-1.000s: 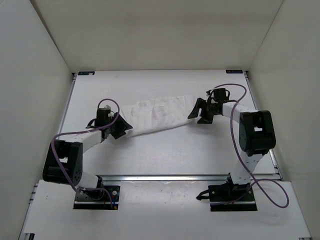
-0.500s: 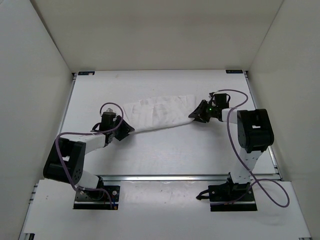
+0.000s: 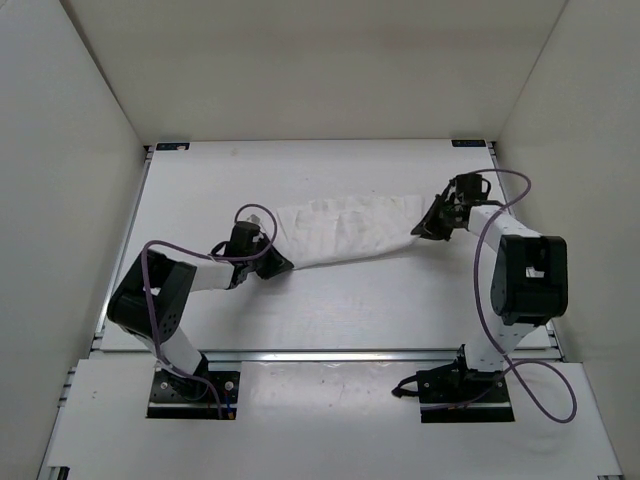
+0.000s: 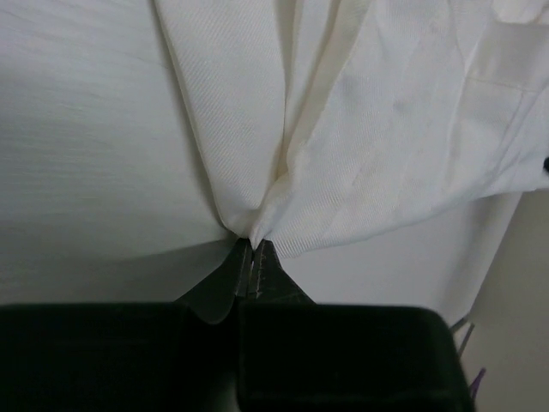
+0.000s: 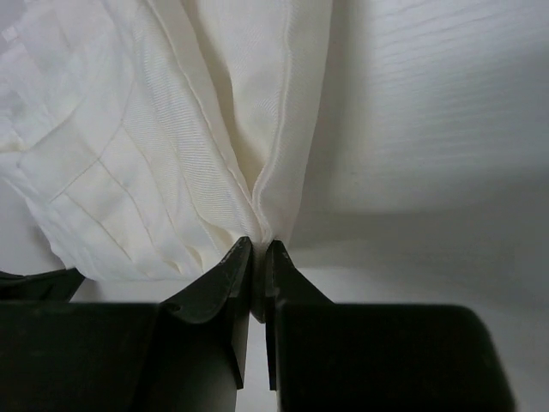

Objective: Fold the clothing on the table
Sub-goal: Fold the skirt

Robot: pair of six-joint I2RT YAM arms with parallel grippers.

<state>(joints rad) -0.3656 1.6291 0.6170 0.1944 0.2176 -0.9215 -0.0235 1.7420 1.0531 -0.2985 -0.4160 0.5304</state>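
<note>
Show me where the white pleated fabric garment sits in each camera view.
Top external: white pleated fabric garment stretched across the middle.
Left wrist: fills upper frame, corner pinched by left gripper.
Right wrist: upper left, edge pinched by right gripper.
Shared landmark: flat white table beneath it.

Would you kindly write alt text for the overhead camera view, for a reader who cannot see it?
Seen from above, a white pleated garment lies stretched sideways across a white table. The left gripper is shut on its left end and the right gripper on its right end.
</note>
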